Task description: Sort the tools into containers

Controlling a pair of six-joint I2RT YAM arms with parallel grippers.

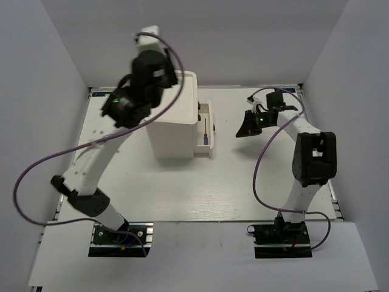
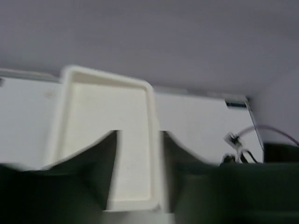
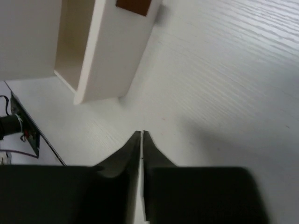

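A tall white box (image 1: 173,131) with a rimmed top stands mid-table. On its right side one small white drawer (image 1: 208,148) is pulled out, with a thin blue-handled screwdriver (image 1: 208,139) lying in it. No other tools show. My left gripper (image 1: 129,106) is raised above the box's left side. In the blurred left wrist view it (image 2: 139,135) is open and empty over the rimmed top (image 2: 152,116). My right gripper (image 1: 243,131) is to the right of the drawers, shut and empty (image 3: 141,133). The open drawer (image 3: 110,56) and a dark knob (image 3: 134,5) show ahead of it.
White walls close in the table on the left, back and right. The left arm's purple cable (image 1: 36,167) loops out over the left side. The right arm's cable (image 1: 258,176) hangs over the table's right part. Dark knobs (image 1: 199,112) of the other drawers show above the open one.
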